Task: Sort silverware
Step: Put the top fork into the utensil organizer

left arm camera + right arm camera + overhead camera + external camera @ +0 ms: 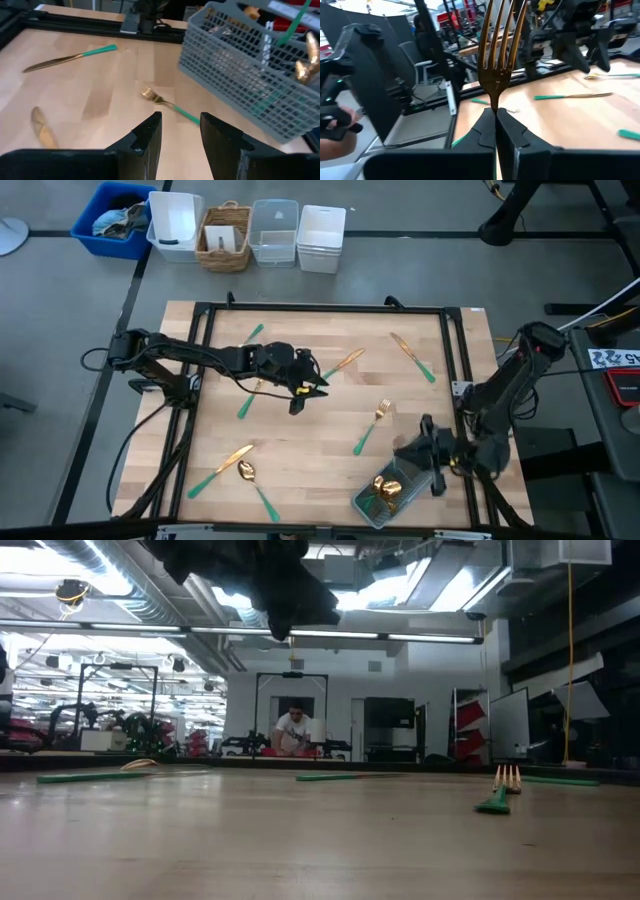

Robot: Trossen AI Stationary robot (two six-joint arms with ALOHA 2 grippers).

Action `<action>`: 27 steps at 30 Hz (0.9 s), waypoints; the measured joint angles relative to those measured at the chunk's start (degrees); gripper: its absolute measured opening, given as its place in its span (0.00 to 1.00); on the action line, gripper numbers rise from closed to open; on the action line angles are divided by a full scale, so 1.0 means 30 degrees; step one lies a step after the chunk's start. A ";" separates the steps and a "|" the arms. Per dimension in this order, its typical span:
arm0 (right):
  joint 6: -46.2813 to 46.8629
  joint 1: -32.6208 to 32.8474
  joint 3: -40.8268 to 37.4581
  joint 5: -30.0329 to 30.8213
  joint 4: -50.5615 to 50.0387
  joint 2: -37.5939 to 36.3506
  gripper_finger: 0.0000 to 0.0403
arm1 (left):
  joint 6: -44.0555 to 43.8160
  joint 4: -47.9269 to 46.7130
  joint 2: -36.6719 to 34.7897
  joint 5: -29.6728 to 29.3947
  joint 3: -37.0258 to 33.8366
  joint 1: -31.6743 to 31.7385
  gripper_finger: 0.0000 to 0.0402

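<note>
Sorting is judged barely begun: a few pieces are seen in the grey basket (362, 502) near right, while most silverware (248, 401) is scattered across the table (310, 450). A fork (496, 55) is clenched by the right gripper (495, 117) beside the basket. The left gripper (180, 131) is held spread and empty mid-table.

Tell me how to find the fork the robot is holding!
Look at the wooden table, then its near right corner, where a grey basket sits. The right hand is just above it, shut on a gold fork. Unlike the other silverware, lying flat, this fork points straight up.
</note>
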 joint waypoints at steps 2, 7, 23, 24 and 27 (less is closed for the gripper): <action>-0.0007 0.0555 0.0007 0.0670 0.0701 0.0613 0.00 | -0.0272 0.0429 0.0007 -0.0001 0.0000 -0.0370 0.32; -0.0015 0.1189 0.0007 0.1254 0.1357 0.1994 0.00 | -0.0402 0.1656 0.0007 -0.0100 0.0000 -0.1211 0.32; 0.0379 0.1145 0.0036 -0.0467 0.4854 0.4177 0.00 | -0.0467 0.2300 0.0007 -0.0219 0.0000 -0.1941 0.32; 0.0388 0.1145 0.0040 -0.0569 0.4825 0.4177 0.00 | -0.0467 0.2293 0.0007 -0.0219 0.0000 -0.1941 0.32; 0.0369 0.1145 0.0051 -0.0868 0.4769 0.4170 0.00 | -0.0422 0.2277 0.0007 -0.0219 0.0000 -0.1941 0.32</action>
